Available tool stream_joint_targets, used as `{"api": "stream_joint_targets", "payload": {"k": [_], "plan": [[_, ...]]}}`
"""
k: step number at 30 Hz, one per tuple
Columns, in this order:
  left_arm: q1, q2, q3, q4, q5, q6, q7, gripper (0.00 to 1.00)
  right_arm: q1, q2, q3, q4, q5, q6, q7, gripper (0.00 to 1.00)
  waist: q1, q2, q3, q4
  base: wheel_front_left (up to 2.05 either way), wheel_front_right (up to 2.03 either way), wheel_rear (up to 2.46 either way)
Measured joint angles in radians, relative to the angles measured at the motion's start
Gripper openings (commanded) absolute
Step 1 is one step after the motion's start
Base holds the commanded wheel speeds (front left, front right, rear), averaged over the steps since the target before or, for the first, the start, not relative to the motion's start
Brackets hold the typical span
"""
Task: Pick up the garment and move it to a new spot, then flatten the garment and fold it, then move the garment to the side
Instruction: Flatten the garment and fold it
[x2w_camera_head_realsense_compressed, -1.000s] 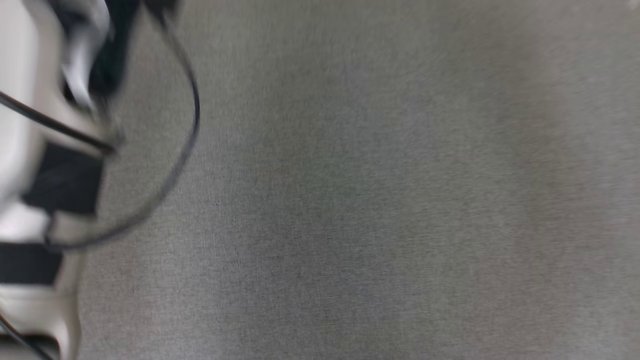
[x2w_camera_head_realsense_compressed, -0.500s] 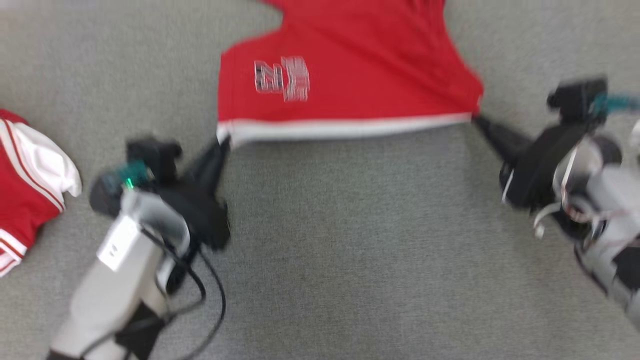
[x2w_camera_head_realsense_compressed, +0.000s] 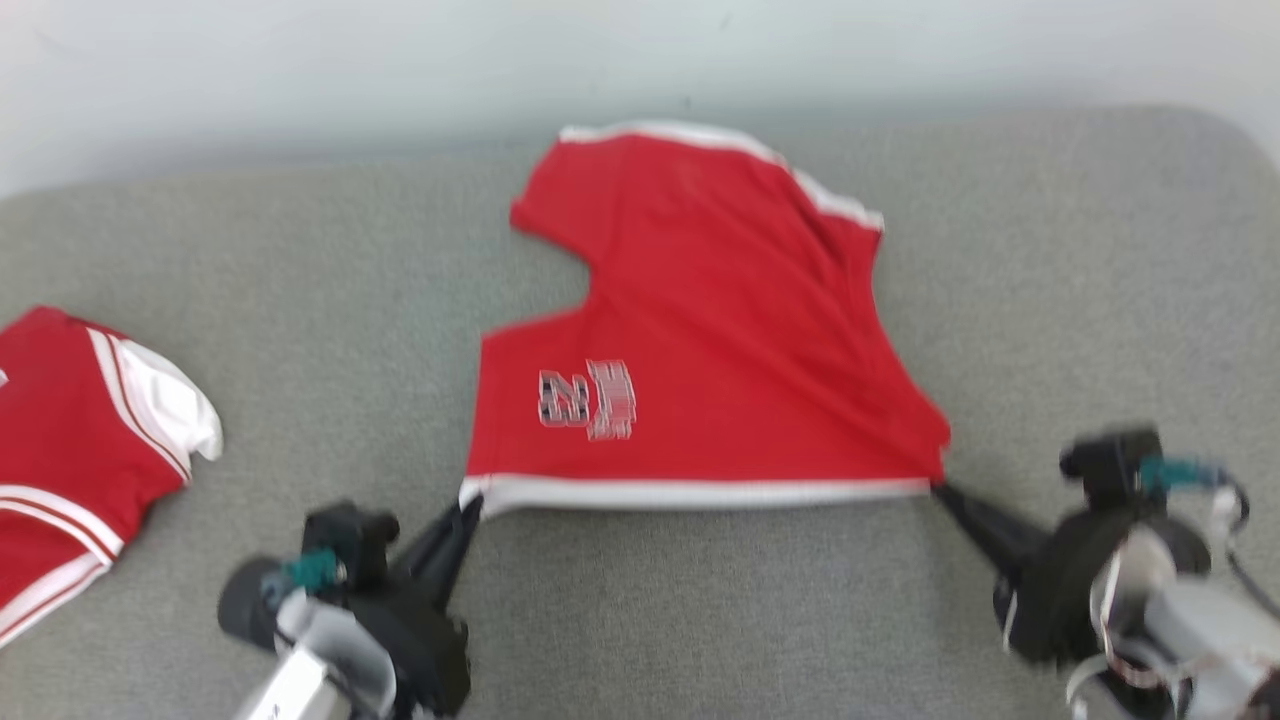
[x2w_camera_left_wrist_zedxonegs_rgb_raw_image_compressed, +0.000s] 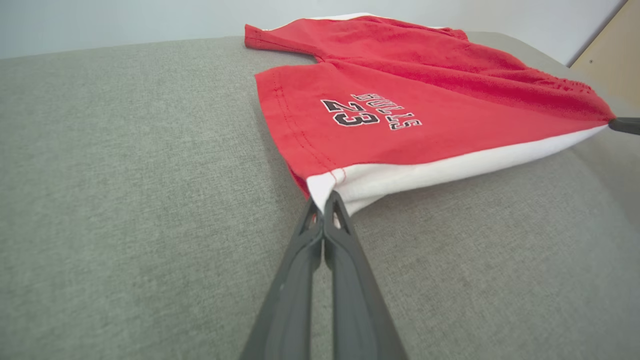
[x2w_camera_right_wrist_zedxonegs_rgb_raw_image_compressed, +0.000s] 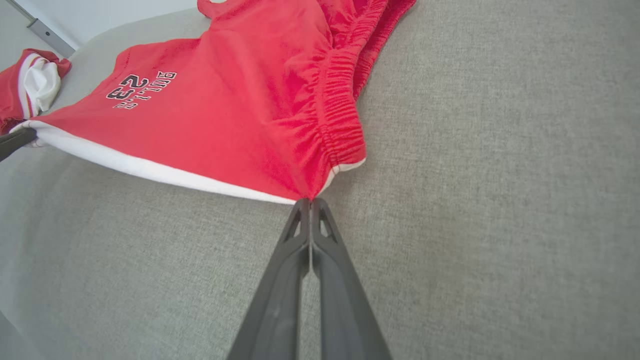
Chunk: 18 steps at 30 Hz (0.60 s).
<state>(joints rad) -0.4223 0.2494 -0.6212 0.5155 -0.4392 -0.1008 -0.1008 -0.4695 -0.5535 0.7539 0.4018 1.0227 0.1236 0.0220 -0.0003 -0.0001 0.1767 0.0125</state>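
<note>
Pinching red Bulls shorts (x2w_camera_head_realsense_compressed: 700, 350) taut by hem corners with left gripper (x2w_camera_left_wrist_zedxonegs_rgb_raw_image_compressed: 325, 200) and right gripper (x2w_camera_right_wrist_zedxonegs_rgb_raw_image_compressed: 310, 202) clamped shut; could lose one if tugged harder.

"BULLS" and "23", black print, on red garment (x2w_camera_left_wrist_zedxonegs_rgb_raw_image_compressed: 440, 135).

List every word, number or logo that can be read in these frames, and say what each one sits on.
"BULLS": black lettering on the red shorts, above the white hem.
"23": on the same shorts, next to the word.
The head view shows the same print, too blurred to read.
Red and white garment at the left: no readable text.
</note>
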Motion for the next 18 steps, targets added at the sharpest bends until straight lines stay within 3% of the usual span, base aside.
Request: {"api": "stream_joint_targets", "payload": {"k": [3, 18], "plan": [[0.058, 0.002, -0.009, -0.017, -0.001, 0.007, -0.006, 0.00, 0.085, -0.008, 0.002, -0.023, 0.018, -0.006, -0.016, 0.00, -0.0001, 0.0000, -0.044, 0.003, 0.00, 0.00, 0.00], [0.339, 0.086, -0.033, -0.157, -0.017, 0.060, 0.035, 0.00, 0.364, -0.042, 0.029, -0.199, 0.057, -0.135, -0.051, 0.00, 0.0001, -0.0001, -0.236, 0.026, 0.00, 0.00, 0.00]]}}
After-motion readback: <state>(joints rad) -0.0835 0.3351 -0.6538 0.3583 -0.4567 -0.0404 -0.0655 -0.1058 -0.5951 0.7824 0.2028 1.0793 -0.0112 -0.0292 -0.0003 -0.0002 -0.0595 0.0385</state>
